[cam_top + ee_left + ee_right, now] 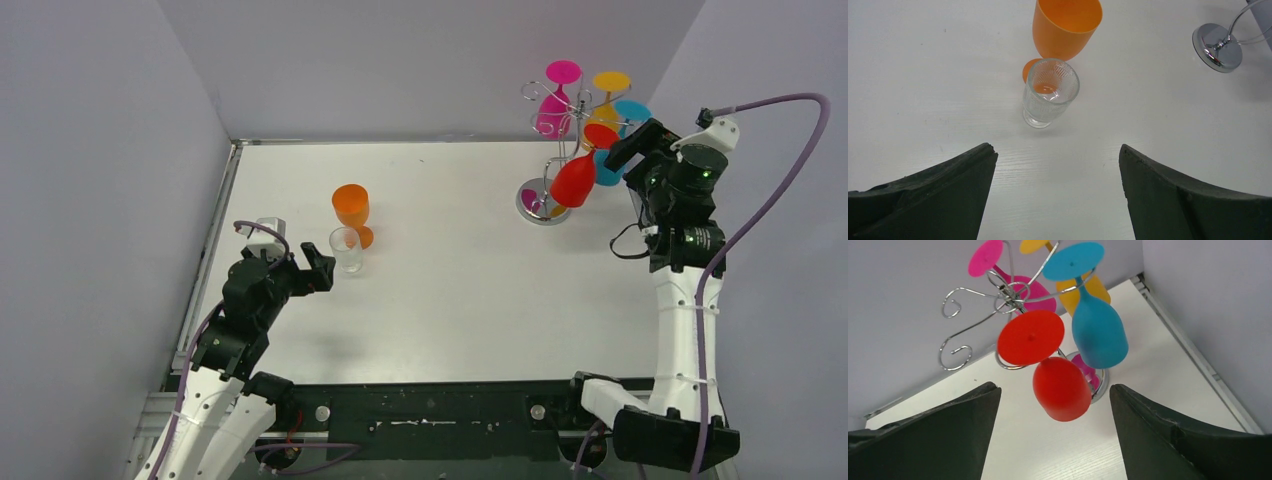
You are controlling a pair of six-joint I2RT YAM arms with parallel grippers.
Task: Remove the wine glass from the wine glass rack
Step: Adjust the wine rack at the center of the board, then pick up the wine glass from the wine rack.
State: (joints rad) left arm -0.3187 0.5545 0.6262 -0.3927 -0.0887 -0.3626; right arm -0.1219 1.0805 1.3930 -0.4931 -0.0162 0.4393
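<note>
On the wine glass rack (528,202) hang four wine glasses (573,180); left end effector (1055,150) and right end effector (1054,388) both gape empty.

The left arm (240,330) and the right arm (684,330) are built alike: white lower links, black joint housings and black wrists. A lilac cable (790,100) runs from the right arm's wrist along its white link, strapped on with thin white ties (697,309). A thinner black wire (628,250) sits beside the joint, and a small green light (708,172) glows on that wrist. A second lilac cable (258,226) follows the left arm. The left gripper (1057,148) and the right gripper (1054,386) have broad, matte black, wedge-shaped fingers with slightly rough edges.
</note>
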